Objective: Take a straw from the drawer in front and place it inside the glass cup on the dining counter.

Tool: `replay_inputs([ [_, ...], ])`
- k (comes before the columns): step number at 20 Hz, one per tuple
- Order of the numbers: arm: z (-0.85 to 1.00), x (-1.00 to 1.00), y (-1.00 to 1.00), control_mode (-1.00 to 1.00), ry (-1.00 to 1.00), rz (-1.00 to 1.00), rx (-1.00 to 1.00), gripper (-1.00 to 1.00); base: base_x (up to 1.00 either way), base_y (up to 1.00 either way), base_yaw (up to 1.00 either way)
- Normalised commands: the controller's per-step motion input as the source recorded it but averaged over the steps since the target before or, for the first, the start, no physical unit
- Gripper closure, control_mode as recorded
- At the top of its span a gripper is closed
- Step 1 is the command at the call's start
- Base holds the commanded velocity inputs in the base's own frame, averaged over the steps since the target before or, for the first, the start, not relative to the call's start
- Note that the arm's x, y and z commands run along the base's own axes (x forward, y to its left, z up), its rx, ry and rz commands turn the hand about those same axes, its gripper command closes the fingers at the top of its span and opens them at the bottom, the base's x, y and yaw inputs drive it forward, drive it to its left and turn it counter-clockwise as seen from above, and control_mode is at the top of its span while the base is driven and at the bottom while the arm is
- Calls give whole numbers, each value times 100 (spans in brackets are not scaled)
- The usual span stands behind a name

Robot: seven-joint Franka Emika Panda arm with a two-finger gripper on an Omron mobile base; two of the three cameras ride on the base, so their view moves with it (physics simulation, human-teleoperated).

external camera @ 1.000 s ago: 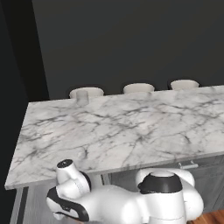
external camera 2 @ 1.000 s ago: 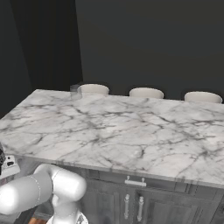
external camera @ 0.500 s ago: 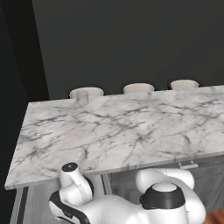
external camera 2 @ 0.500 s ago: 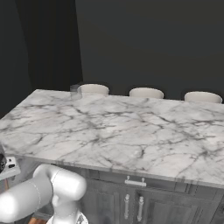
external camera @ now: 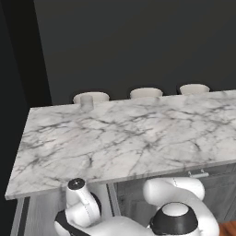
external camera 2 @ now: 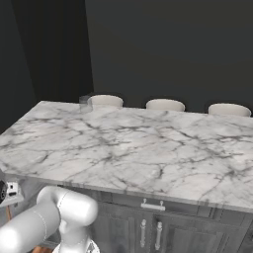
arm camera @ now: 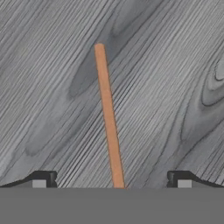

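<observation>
Fingertips of your pincer stood far apart at the bottom of the hand view, the jaws spread wide and gripping nothing. Between them lay the straw, a thin orange-brown stick running from the lower middle of that view up and slightly to the left. It rested flat on a grey wood-grain surface, and neither fingertip touched it; each stood well off to its side. You could not tell from that close view whether the grain belonged to the drawer's inside.

Looking from the base, you had the white arm folded low at the near edge of the dining desk, reaching down below the marble slab; in the right base view its rounded link sat at the lower left, in front of the dark cabinets. Just under the slab's near edge a short silver bar handle marked a shallow drawer front, with two vertical handles on the cabinet doors below it.

The marble top, white-grey with dark veins, stretched away from you. At its far left corner stood the glass cup, upright and nearly see-through, right beside the far edge; the right base view showed it too. Beyond the far edge three round pale stool seats lined up in a row, the leftmost one just behind the cup, against a dark wall.
</observation>
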Motion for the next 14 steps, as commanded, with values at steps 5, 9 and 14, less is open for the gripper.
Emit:
replay_inputs([
  [5,-20,6,0,-100,0,-13,5,-100,0,0,0],
  [9,-23,16,0,-100,0,-13,1,-100,0,0,0],
  [14,-28,13,0,-100,0,-11,0,-100,0,0,0],
])
